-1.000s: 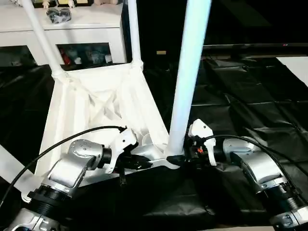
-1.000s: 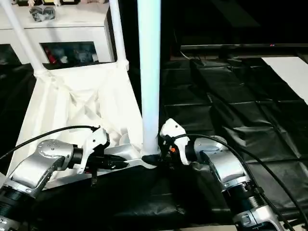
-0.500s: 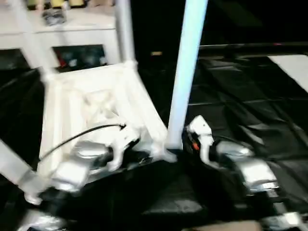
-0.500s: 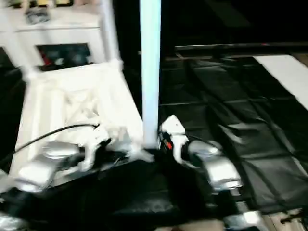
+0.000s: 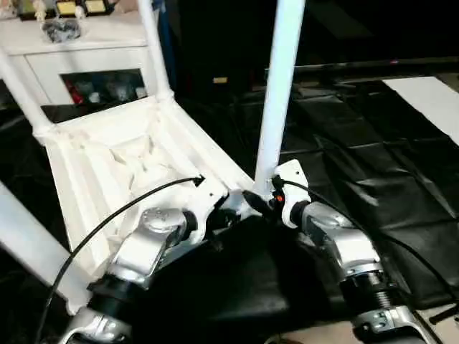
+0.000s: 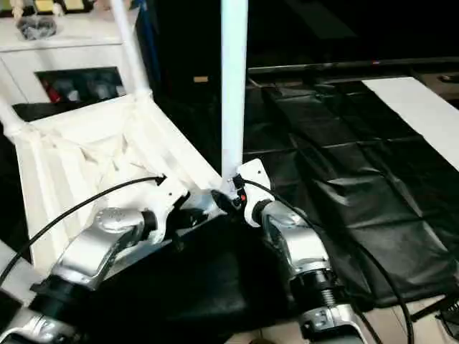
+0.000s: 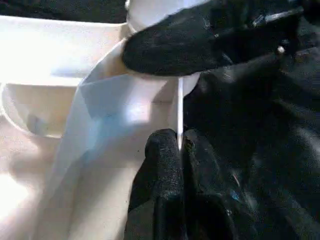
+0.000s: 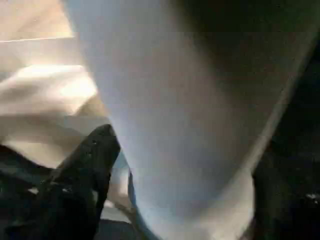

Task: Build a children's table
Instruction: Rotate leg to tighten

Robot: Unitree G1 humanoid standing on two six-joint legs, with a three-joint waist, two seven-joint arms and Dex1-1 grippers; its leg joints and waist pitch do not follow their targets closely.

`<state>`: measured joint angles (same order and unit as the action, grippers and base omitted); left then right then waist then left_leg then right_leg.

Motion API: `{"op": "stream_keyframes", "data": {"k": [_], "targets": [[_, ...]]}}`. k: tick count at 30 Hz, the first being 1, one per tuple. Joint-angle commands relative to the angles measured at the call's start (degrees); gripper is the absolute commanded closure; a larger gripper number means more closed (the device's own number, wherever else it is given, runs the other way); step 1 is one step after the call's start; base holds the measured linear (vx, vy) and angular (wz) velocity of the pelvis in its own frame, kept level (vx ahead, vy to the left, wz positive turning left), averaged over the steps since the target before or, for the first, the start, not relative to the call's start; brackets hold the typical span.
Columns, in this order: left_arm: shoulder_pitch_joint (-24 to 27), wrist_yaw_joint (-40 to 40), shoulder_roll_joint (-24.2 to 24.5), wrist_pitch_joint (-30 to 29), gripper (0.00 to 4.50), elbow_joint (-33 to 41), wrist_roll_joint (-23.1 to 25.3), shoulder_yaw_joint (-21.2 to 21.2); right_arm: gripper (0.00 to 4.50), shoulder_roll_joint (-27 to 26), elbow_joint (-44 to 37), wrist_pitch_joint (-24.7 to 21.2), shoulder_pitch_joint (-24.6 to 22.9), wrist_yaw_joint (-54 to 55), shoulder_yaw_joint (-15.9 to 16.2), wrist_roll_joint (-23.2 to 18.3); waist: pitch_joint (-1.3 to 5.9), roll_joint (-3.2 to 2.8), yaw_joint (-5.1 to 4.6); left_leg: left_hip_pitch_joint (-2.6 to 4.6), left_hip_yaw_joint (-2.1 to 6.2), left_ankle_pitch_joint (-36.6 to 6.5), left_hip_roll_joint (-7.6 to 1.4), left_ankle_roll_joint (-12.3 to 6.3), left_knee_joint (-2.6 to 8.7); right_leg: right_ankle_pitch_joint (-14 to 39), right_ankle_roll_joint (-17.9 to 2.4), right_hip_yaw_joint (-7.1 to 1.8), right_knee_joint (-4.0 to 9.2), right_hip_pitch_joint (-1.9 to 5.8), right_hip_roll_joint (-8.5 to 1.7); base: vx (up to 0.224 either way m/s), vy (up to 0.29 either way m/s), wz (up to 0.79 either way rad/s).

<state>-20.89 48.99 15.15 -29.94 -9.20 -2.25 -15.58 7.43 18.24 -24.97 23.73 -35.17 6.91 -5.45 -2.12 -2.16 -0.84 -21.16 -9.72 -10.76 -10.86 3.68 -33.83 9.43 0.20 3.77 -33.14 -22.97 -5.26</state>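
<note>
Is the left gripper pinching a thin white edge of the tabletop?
Yes, in the left wrist view the left gripper has its two black fingers closed on a thin white rib of the tabletop.

Near corner crowded: the upright leg (image 5: 278,93) rises from the corner socket of the upturned tabletop (image 5: 107,161), with the left gripper (image 5: 228,215) and right gripper (image 5: 262,203) pressed in either side. Three further legs fence the other corners. Open black sheeting (image 5: 380,172) lies unobstructed to the right. White cabinet (image 5: 79,50) blocks the far side.
</note>
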Motion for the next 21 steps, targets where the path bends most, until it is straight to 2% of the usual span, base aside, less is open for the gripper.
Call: {"op": "stream_keyframes", "data": {"k": [1, 2, 3, 4, 5, 6, 7, 8, 9, 11, 12, 13, 14, 15, 16, 17, 20, 21], "targets": [[0.0, 9.1, 0.3, 3.0, 4.50, 5.4, -5.6, -3.4, 0.40, 3.2, -3.7, -1.7, -1.5, -10.7, 6.7, -2.3, 3.19, -0.26, 0.50, 0.24, 0.41, -16.0, -1.72, -2.06, 4.58, 13.3, -12.0, -2.02, 3.57, 2.35, -2.25, 0.064, -0.011, 0.04], [0.3, 11.0, 1.5, 3.4, 4.50, 6.0, -6.2, -3.3, 0.21, 5.9, -5.6, -1.1, -2.3, -14.3, 8.0, -2.3, 3.41, 0.13, 1.01, 0.18, 0.38, -13.7, -1.73, -2.91, 4.28, 10.4, -12.4, -1.90, 3.21, 2.98, -2.13, 0.064, -0.011, 0.04], [0.5, 12.1, 2.3, 3.7, 4.50, 6.3, -6.6, -3.3, 0.13, 7.7, -6.9, -0.7, -2.8, -16.7, 8.9, -2.3, 3.54, 0.06, 1.14, 0.17, 0.28, -12.2, -1.76, -3.52, 4.09, 8.2, -12.9, -2.01, 2.84, 3.02, -2.16, 0.065, -0.012, 0.03], [0.7, 13.0, 2.8, 3.8, 4.50, 6.7, -6.9, -3.2, 0.06, 9.2, -7.8, -0.1, -3.3, -18.5, 9.5, -2.2, 3.61, 0.13, 1.51, 0.37, -0.03, -9.6, -1.77, -4.85, 3.83, 4.6, -14.3, -2.08, 2.62, 2.75, -2.14, 0.062, -0.018, 0.04], [0.9, 14.0, 3.5, 3.8, 4.50, 7.0, -7.2, -3.2, 0.06, 10.6, -8.7, 0.2, -3.9, -20.5, 10.0, -2.5, 3.64, 0.20, 1.96, 0.33, -0.15, -7.7, -1.79, -5.71, 3.69, 2.7, -15.2, -2.10, 2.33, 2.89, -2.24, 0.062, -0.018, 0.04], [1.1, 15.3, 4.4, 4.1, 4.50, 7.3, -7.5, -3.1, 0.06, 12.7, -10.0, 0.7, -4.6, -23.6, 10.7, -2.8, 3.59, 0.29, 2.46, 0.36, -0.18, -6.7, -1.84, -6.02, 3.73, 2.7, -15.4, -2.08, 2.26, 3.03, -2.22, 0.000, 0.000, 0.00], [1.3, 16.0, 4.9, 4.4, 4.50, 7.3, -7.6, -3.0, 0.06, 14.0, -10.8, 0.9, -5.0, -25.3, 11.1, -3.0, 3.59, 0.29, 2.46, 0.36, -0.18, -6.7, -1.84, -6.02, 3.73, 2.7, -15.4, -2.08, 2.26, 3.03, -2.22, 0.000, 0.000, 0.00], [1.5, 16.7, 5.4, 4.6, 4.50, 7.4, -7.7, -3.0, 0.06, 15.2, -11.5, 1.0, -5.5, -26.9, 11.4, -3.2, 3.42, 0.35, 2.98, 0.67, -0.29, -7.8, -1.98, -5.90, 3.82, 4.6, -15.5, -2.14, 2.39, 2.77, -2.19, 0.000, 0.000, 0.00], [1.5, 17.8, 6.2, 4.8, 4.50, 7.3, -8.1, -2.8, 0.06, 16.7, -12.2, 1.0, -5.7, -28.8, 11.5, -3.4, 3.33, 0.61, 3.11, 0.69, -0.30, -8.6, -2.04, -5.67, 3.87, 5.9, -15.3, -2.16, 2.50, 2.77, -2.21, 0.000, 0.000, 0.00], [1.5, 19.6, 7.3, 4.6, 4.50, 7.6, -8.9, -2.6, 0.06, 18.5, -13.3, 0.8, -5.7, -31.0, 11.6, -4.0, 3.07, 0.41, 3.53, 0.93, -0.29, -11.5, -2.14, -4.36, 4.11, 11.0, -14.1, -2.26, 2.88, 2.60, -2.27, 0.000, 0.000, 0.00], [1.4, 20.9, 8.0, 4.6, 4.50, 7.4, -9.4, -2.5, 0.06, 18.8, -13.4, 1.0, -5.3, -31.5, 11.6, -4.3, 2.98, 0.12, 3.65, 1.04, -0.24, -12.5, -2.17, -3.89, 4.23, 12.3, -13.9, -2.28, 2.98, 2.50, -2.26, 0.000, 0.000, 0.00], [1.3, 21.5, 8.3, 4.6, 4.50, 7.3, -9.7, -2.5, 0.06, 18.8, -13.3, 1.2, -5.1, -31.7, 11.6, -4.5, 2.91, 0.26, 3.56, 1.02, -0.30, -13.2, -2.16, -3.51, 4.29, 13.3, -13.6, -2.31, 3.17, 2.42, -2.19, 0.000, 0.000, 0.00], [1.2, 22.2, 8.6, 4.6, 4.50, 7.1, -10.0, -2.5, 0.06, 19.0, -13.4, 1.3, -4.9, -32.1, 11.6, -4.7, 2.79, 0.03, 3.60, 1.19, -0.22, -15.4, -2.15, -2.27, 4.42, 16.0, -12.9, -2.42, 3.34, 2.20, -2.26, 0.000, 0.000, 0.00], [1.0, 22.9, 8.9, 4.5, 4.50, 6.9, -10.1, -2.8, 0.06, 19.2, -13.2, 1.5, -4.4, -32.7, 11.7, -4.8, 2.69, 0.07, 3.51, 1.27, -0.26, -16.9, -2.10, -1.60, 4.50, 17.6, -12.4, -2.45, 3.60, 2.09, -2.17, 0.000, 0.000, 0.00], [0.9, 23.0, 8.9, 4.5, 4.50, 6.8, -10.2, -2.8, 0.06, 19.2, -13.2, 1.5, -4.4, -32.8, 11.7, -4.8, 2.68, 0.14, 3.50, 1.27, -0.20, -17.4, -2.08, -1.38, 4.53, 18.2, -12.2, -2.45, 3.59, 2.12, -2.21, 0.000, 0.000, 0.00], [0.8, 23.6, 9.0, 4.5, 4.50, 6.5, -10.2, -2.8, 0.32, 19.1, -13.1, 1.4, -4.1, -33.2, 11.8, -4.9, 2.70, 0.28, 3.56, 1.26, -0.15, -17.5, -2.07, -1.14, 4.55, 19.0, -11.8, -2.48, 3.65, 2.14, -2.27, 0.000, 0.000, 0.00], [0.7, 24.4, 9.2, 5.2, 4.50, 5.9, -10.1, -2.9, 0.52, 18.8, -12.8, 1.5, -4.0, -33.7, 12.2, -4.8, 2.69, 0.64, 3.57, 0.99, -0.06, -16.6, -2.04, -1.18, 4.57, 20.3, -10.9, -2.53, 3.69, 2.19, -2.38, 0.000, 0.000, 0.00], [0.7, 24.4, 9.2, 5.3, 4.50, 5.8, -10.0, -2.9, 0.65, 18.7, -12.8, 1.6, -4.1, -33.6, 12.4, -4.7, 2.71, 0.92, 3.54, 0.96, -0.14, -16.2, -2.05, -1.26, 4.52, 20.3, -10.8, -2.57, 3.71, 2.14, -2.36, 0.000, 0.000, 0.00]]}}
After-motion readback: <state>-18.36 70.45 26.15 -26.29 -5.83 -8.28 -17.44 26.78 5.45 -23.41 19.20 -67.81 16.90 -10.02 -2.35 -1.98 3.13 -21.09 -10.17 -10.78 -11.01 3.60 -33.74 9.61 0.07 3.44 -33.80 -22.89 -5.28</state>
